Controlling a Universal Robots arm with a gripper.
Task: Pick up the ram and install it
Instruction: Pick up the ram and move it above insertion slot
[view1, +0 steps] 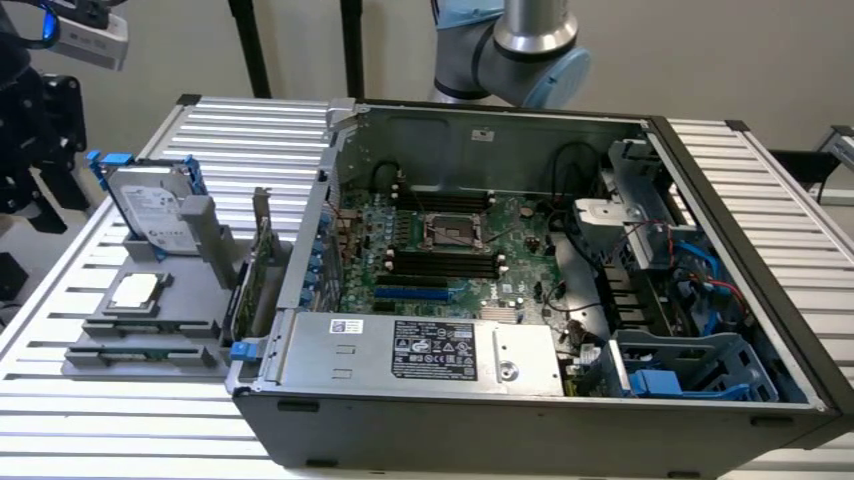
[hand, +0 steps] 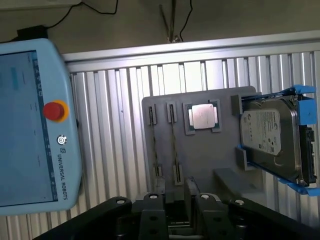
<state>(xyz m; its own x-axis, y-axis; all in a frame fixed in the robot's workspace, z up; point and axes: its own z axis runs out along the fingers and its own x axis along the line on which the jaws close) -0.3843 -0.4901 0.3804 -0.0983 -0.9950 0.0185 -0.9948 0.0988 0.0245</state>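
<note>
Ribbed aluminium table (hand: 120, 125): thin green ram stick (hand: 173, 145) stands edge-up in grey slotted holder (hand: 210, 155), ready for pinching; black gripper (hand: 177, 212) above, jaws parted, empty.

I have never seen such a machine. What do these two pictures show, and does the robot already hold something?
This is a robot arm at an open computer case on a slatted table. The exterior view comes from a camera off the arm. The wrist view comes from a camera on the arm's wrist, looking past its black gripper. Beside the case stands a grey holder with parts: two ram sticks on edge, a processor chip and a hard drive in a blue frame. Both ram sticks sit in the holder, and the gripper seems to hold nothing. The blue tablet is the robot's control panel.
</note>
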